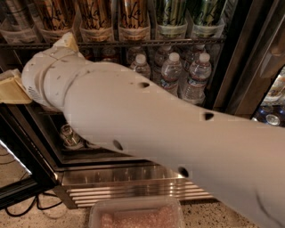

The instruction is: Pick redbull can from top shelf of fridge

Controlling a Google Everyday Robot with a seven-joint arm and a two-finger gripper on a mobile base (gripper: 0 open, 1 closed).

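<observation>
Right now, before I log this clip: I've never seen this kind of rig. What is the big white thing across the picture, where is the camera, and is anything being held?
The white tube is the robot's right arm. There is only one camera. Where it is mounted is not on record, but it looks along the arm into a drinks fridge. The gripper sits at the arm's far-left end, by the tan parts, just below the top shelf. Whether it holds anything cannot be seen. That shelf carries gold cans, green cans and, at the far left, a silver-grey can, likely the redbull can. Water bottles stand on the rack below.
</observation>
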